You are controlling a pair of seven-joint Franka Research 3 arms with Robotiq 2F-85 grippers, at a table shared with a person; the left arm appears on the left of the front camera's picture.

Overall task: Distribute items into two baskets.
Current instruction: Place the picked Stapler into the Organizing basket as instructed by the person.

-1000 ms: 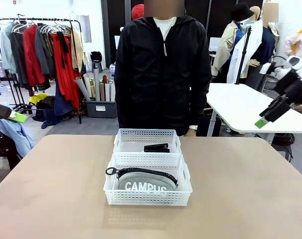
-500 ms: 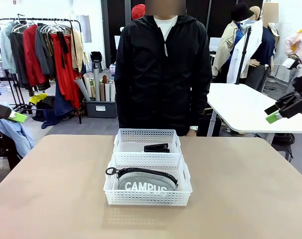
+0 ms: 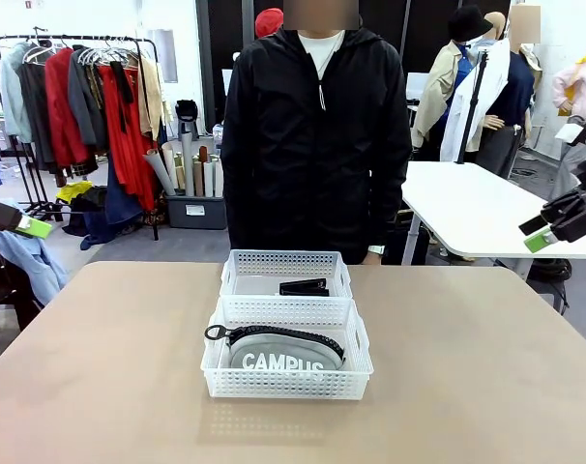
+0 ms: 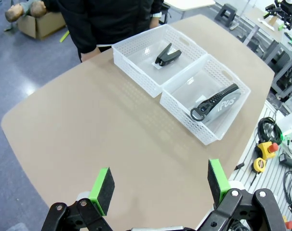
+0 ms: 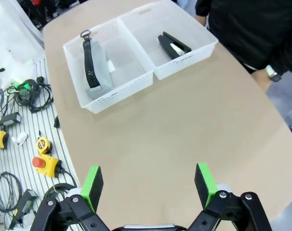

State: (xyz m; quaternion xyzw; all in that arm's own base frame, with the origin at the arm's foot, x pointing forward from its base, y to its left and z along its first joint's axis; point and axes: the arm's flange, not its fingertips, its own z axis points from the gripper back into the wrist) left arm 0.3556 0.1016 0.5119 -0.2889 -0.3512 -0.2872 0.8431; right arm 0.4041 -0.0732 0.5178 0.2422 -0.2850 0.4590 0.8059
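Your left gripper (image 4: 158,185) and right gripper (image 5: 148,184) hang with jaws apart, empty, off the table's (image 3: 100,367) sides. Pouch (image 3: 283,355) lies in near basket (image 3: 286,383), stapler (image 3: 304,287) in far basket (image 3: 285,262), touching mid-table.

Perforated plastic baskets (image 3: 286,375), cloth pouch (image 3: 283,356)

Bright, even indoor light, soft shadows; wrist views seem bent at edges

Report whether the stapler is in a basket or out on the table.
In: the stapler lies inside the far basket, nearest the person.
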